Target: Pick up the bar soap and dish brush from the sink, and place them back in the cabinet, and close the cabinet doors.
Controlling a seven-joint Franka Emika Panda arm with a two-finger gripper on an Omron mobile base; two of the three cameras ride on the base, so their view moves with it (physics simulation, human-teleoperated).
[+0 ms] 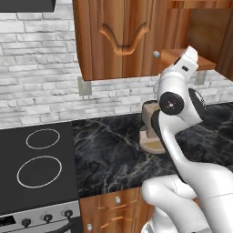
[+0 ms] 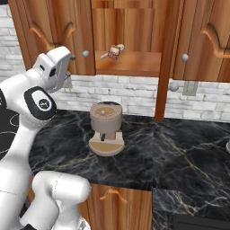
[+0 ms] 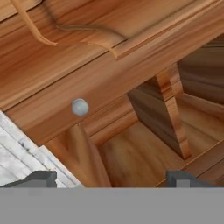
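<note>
Resting on the open cabinet (image 2: 130, 63)'s floor we count one bar soap (image 2: 113, 52) and one dish brush (image 2: 109, 53), the brush's cream head beside the soap and the two touching or nearly so. One cabinet door (image 2: 167, 58) stands swung out edge-on at the right of the opening; another door (image 3: 83, 57) sits at its left, with one round pale knob (image 3: 79, 107). Our claw (image 3: 111, 178) is raised near that left door, its two dark fingertips (image 3: 40, 178) spread wide and holding nothing. Below, on the dark marbled table (image 2: 148, 148), stands one brown coffee machine (image 2: 106, 128). Two burner rings show on the stove (image 1: 36, 159) at far left.
</note>
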